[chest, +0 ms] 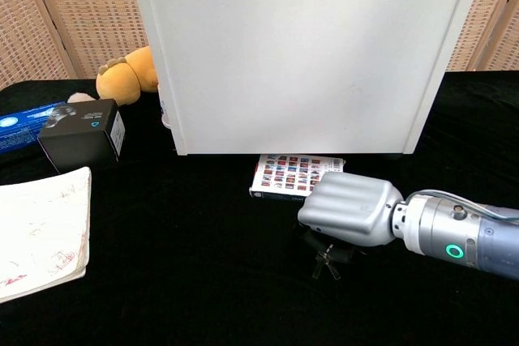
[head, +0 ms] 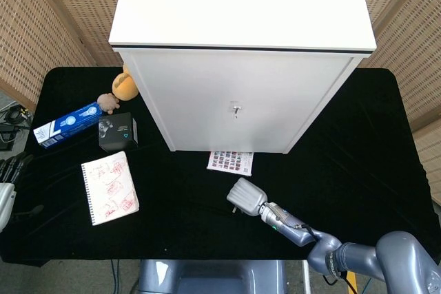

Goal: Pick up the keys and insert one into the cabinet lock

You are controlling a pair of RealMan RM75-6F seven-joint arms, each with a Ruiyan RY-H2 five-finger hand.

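Right hand (head: 245,195) perhaps covering keys.

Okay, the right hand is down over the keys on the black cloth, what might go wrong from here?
1. The right hand covers most of the keys, so its fingers may close on only part of the bunch, or on cloth.
2. The card lies right beside the hand and could get dragged along.
3. The lock sits well up the cabinet front, so a loosely held key may swing and miss it.
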